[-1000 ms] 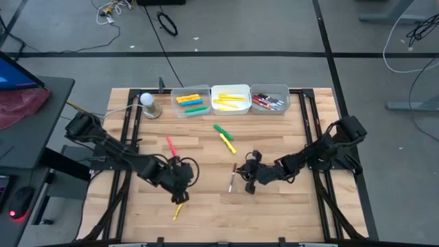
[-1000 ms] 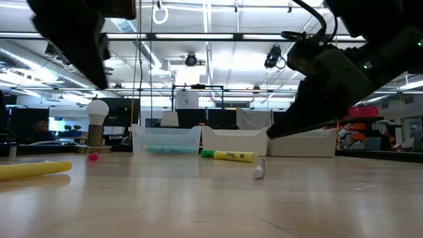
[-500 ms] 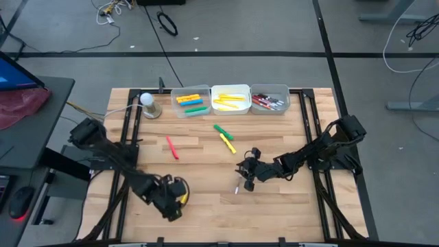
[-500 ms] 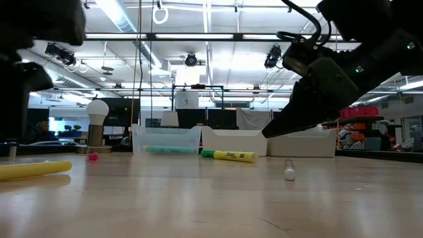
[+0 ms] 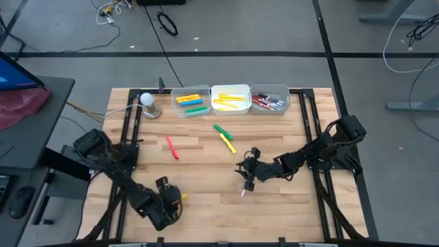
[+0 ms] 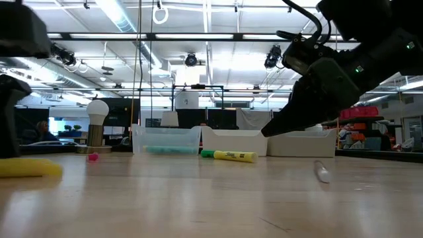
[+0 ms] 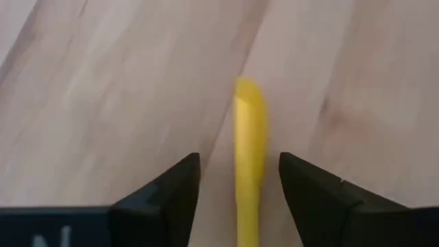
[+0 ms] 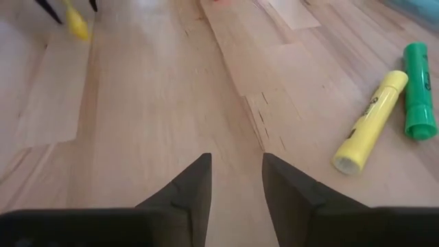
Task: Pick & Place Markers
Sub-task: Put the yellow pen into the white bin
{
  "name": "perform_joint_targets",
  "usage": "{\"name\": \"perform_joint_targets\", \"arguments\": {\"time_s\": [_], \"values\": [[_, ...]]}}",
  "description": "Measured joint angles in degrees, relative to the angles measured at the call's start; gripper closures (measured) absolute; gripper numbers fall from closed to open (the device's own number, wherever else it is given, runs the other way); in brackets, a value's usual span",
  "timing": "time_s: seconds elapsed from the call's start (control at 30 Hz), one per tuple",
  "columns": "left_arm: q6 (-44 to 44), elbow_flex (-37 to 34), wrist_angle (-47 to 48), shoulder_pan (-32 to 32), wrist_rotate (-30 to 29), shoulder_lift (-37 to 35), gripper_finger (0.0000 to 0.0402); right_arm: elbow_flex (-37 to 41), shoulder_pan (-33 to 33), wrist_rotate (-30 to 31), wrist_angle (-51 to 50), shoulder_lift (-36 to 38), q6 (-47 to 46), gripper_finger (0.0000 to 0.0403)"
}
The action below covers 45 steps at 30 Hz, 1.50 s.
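Left gripper (image 5: 167,204) low at near-left of the table (image 5: 288,206), jaws wide, straddling a yellow marker (image 7: 250,165) that lies flat between the fingers (image 7: 164,195), not clamped.

Right gripper (image 5: 244,175) near table centre, jaws parted, nothing between them. A thin white-tipped marker (image 5: 243,190) lies just near of it.

Loose: yellow marker with label (image 5: 228,143), green marker (image 5: 222,130), pink marker (image 5: 171,147). Other markers sit in three bins (image 5: 232,90) at the far edge.
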<state>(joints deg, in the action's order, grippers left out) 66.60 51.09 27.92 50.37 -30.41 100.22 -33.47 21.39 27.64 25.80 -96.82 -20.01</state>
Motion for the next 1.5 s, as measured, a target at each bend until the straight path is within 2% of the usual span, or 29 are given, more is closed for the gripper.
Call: {"name": "perform_joint_targets", "arguments": {"time_s": [0.17, 0.37, 0.57, 0.67, 0.77, 0.9, 1.03, 1.13, 1.27, 1.5], "values": [[1.8, -0.4, 3.2, 1.9, 0.0, 0.2, 0.0237, 0.0, 0.0, 0.0, 0.0, 0.0, 0.5, 0.0270], [3.5, -4.8, -2.8, 2.7, -0.9, -0.1, 0.0297, 0.0, 0.3, 0.0, -0.3, 0.5, 2.4, 0.0270], [2.9, -6.2, -5.6, 1.8, -0.4, -0.3, 0.0366, -0.1, 3.0, -0.1, -9.6, 6.8, 1.9, 0.0270], [1.4, -6.4, -5.8, 0.7, 0.8, -1.5, 0.0366, -0.1, 4.8, -1.6, -15.2, 11.9, 0.6, 0.0270], [-1.1, -6.5, -6.0, -0.8, 2.0, -3.6, 0.0366, -0.1, 6.9, -7.6, -22.7, 17.1, -2.4, 0.0270], [-5.5, -6.9, -4.5, -3.6, 0.7, -5.9, 0.0364, -0.1, 9.3, -18.9, -34.3, 22.2, -12.4, 0.0277], [-9.9, -6.7, -4.3, -6.4, -0.1, -7.3, 0.0357, 0.4, 12.4, -23.9, -43.1, 22.3, -22.8, 0.0307], [-14.2, -6.7, -4.6, -8.8, -0.3, -8.4, 0.0366, 2.6, 14.2, -27.6, -41.5, 20.5, -26.1, 0.0343], [-19.7, -6.6, -4.9, -12.1, -0.7, -10.1, 0.0366, 4.9, 14.9, -25.2, -38.4, 18.3, -27.0, 0.0393], [-28.9, -6.6, -6.8, -16.8, -2.3, -13.0, 0.0362, 6.6, 13.5, -23.4, -31.5, 15.7, -26.2, 0.0397]]}}
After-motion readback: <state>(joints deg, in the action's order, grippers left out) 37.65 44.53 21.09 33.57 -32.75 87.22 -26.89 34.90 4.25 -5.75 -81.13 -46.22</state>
